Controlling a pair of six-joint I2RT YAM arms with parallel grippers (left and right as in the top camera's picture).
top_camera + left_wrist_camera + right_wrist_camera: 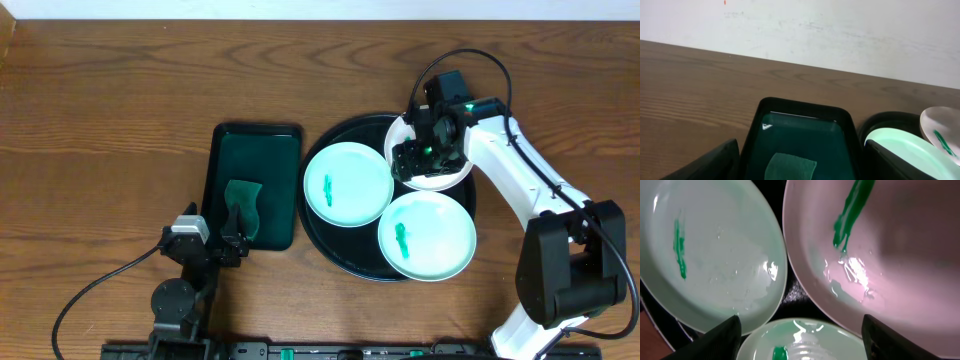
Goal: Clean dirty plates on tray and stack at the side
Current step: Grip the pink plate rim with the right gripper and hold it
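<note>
Three plates lie on the round black tray (345, 252): a left plate (348, 184), a front plate (427, 236) and a back plate (445, 178). Each carries a green smear. My right gripper (415, 160) hovers over the back plate, open and holding nothing. Its wrist view looks down on the left plate (715, 255), the back plate (900, 265) and the front plate (810, 340), with the right gripper (802, 345) spread wide above them. At the near end of the green tray, my left gripper (215, 225) is open, and nothing sits between its fingers (705, 165).
A rectangular dark green tray (270, 150) lies left of the black tray, with a green cloth (243, 195) on it. The cloth (790, 167) shows low in the left wrist view. A pale wall runs along the table's far edge.
</note>
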